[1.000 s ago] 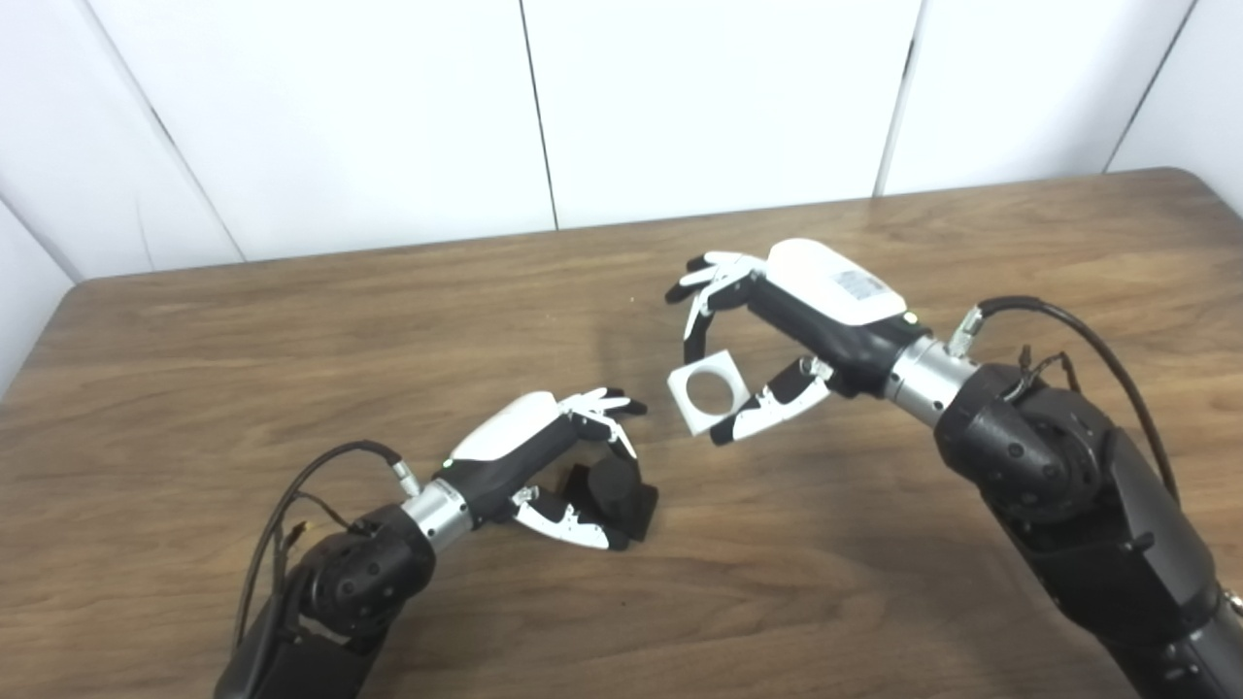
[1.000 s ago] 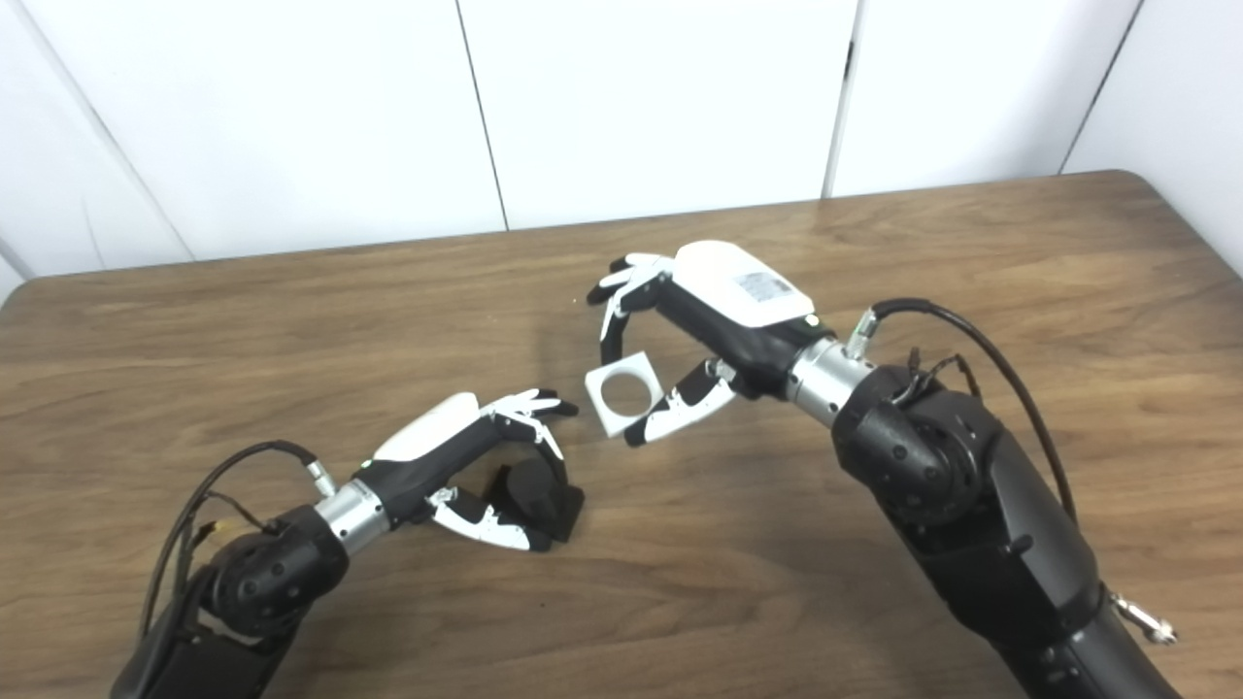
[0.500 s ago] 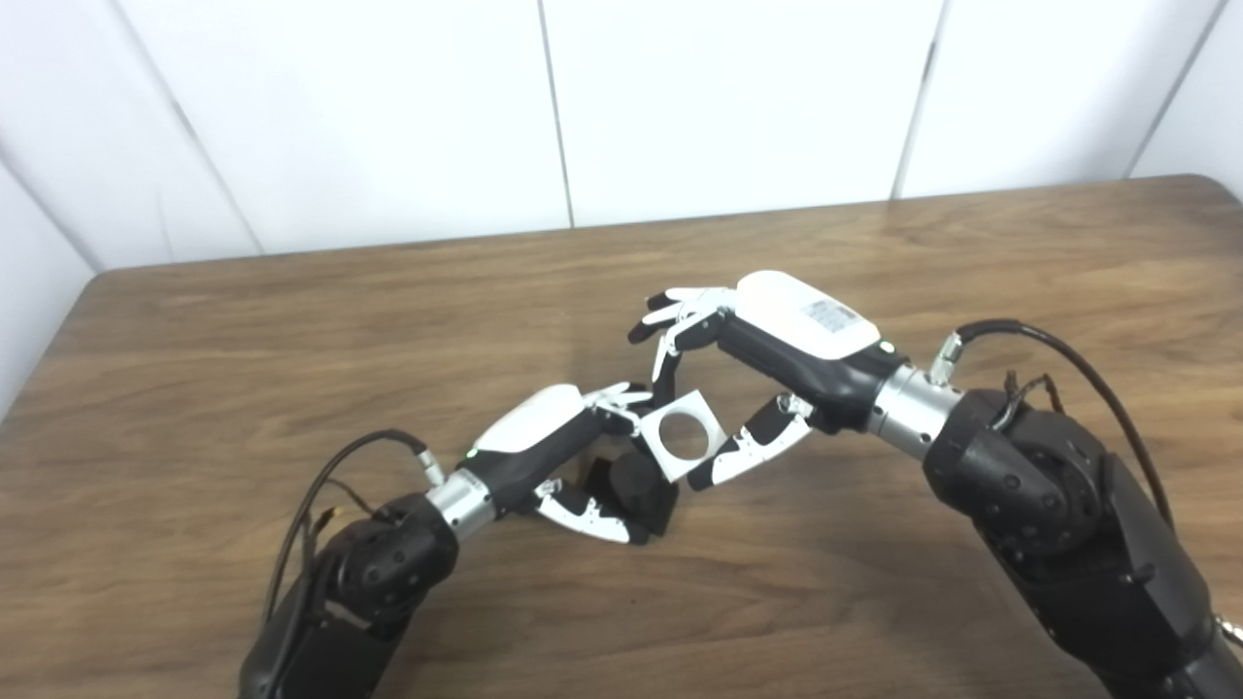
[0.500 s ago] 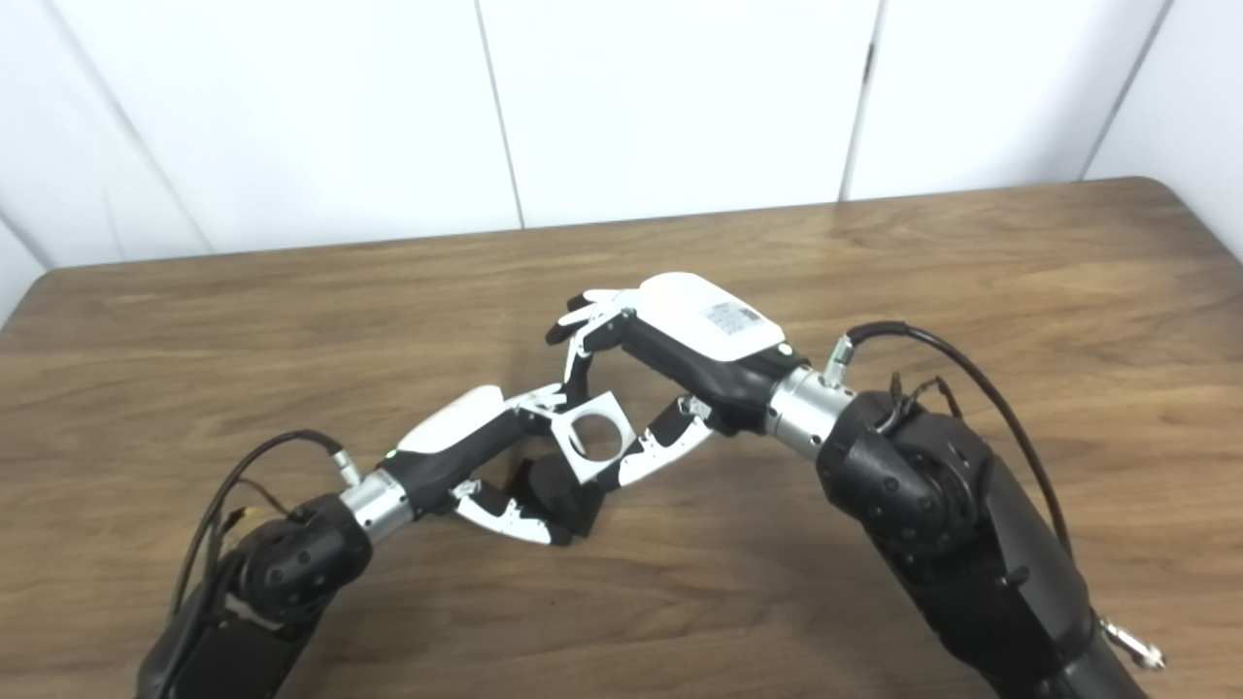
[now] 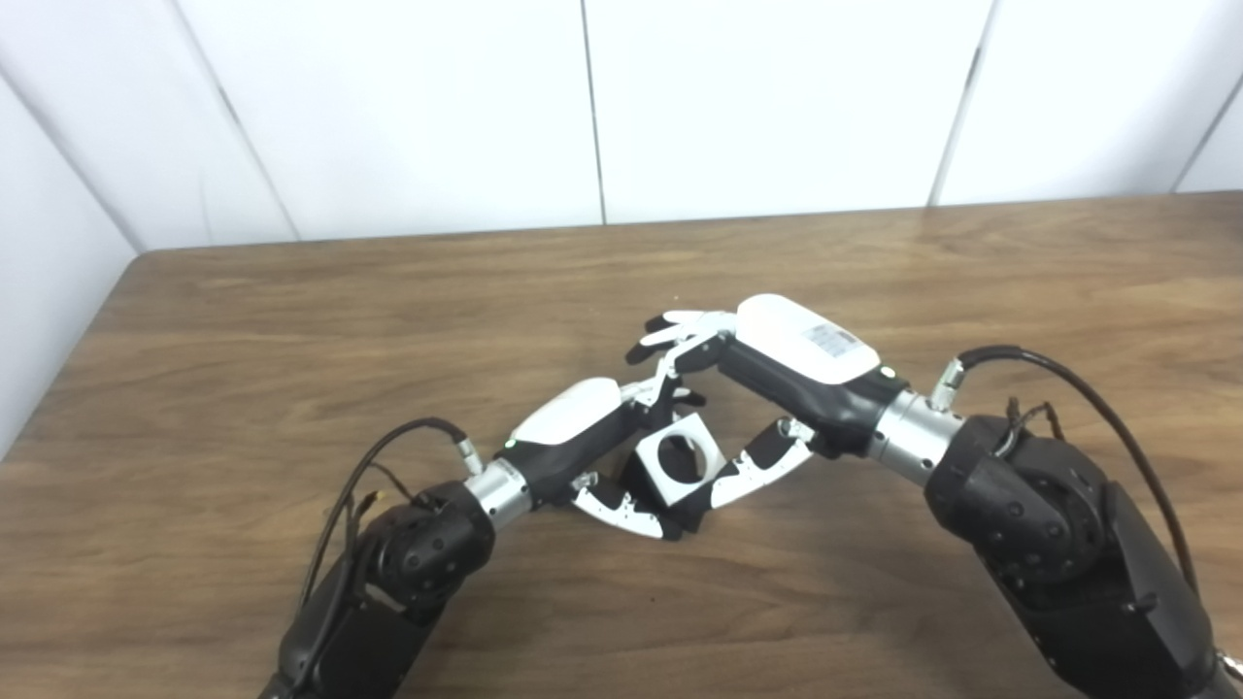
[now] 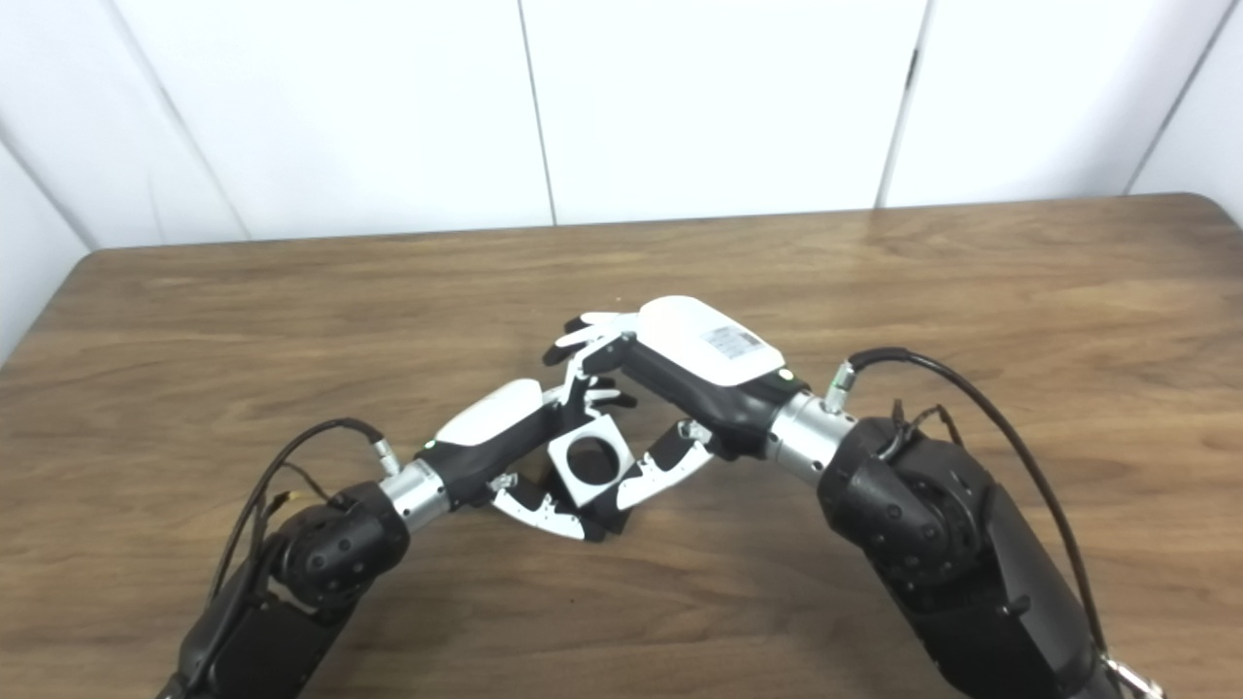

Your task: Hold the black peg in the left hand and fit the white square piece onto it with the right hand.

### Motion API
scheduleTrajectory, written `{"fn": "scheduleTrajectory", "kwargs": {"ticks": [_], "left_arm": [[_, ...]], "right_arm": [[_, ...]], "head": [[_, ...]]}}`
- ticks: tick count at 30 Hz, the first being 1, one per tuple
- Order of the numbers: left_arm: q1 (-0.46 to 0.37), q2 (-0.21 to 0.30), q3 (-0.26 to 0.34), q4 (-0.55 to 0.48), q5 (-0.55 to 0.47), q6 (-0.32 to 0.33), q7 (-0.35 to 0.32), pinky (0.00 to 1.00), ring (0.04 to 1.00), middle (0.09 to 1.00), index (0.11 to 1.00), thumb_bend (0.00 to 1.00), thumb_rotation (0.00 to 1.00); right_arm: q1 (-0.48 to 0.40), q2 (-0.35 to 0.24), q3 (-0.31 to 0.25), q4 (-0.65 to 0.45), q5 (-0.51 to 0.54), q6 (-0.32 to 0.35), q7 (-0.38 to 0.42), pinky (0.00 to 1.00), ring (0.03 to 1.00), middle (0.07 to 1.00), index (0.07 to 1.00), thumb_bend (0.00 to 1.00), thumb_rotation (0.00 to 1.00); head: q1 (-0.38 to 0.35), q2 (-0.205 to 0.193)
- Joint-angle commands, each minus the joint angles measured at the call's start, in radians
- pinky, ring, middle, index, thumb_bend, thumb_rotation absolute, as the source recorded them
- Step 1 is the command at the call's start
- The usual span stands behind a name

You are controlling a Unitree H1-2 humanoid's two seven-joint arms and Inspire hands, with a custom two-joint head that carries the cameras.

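Two robot hands meet low over the brown wooden table [image 5: 291,320]: left hand [image 5: 592,437] curled around the black peg [image 5: 636,474], right hand [image 5: 767,388] pinching the white square holed piece [image 5: 677,458] against it.

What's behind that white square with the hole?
Through the hole of the white square piece only black shows: the black peg in the left hand. Most of it is covered.

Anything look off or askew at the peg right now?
Nothing stands out. The white square piece, in the right robot hand, sits tilted over the black peg held by the left robot hand; dark fills its hole. Seating depth unclear.
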Motion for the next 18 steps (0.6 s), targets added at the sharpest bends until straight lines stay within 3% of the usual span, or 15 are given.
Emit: {"fn": "scheduleTrajectory", "kwargs": {"ticks": [1, 18], "left_arm": [[-0.015, 0.000, -0.015, -0.004, 0.039, 0.021, -0.009, 0.98, 0.987, 0.913, 0.493, 0.52, 0.08], [-0.012, 0.003, -0.020, -0.014, 0.039, 0.021, -0.007, 0.97, 0.981, 0.905, 0.493, 0.52, 0.08]], "right_arm": [[-0.041, 0.013, -0.005, -0.005, -0.003, -0.028, -0.015, 0.88, 0.902, 0.815, 0.481, 0.51, 0.13], [-0.048, 0.027, 0.005, 0.053, -0.023, -0.042, -0.017, 0.87, 0.900, 0.812, 0.482, 0.51, 0.13]], "head": [[0.000, 0.002], [0.002, 0.004]]}}
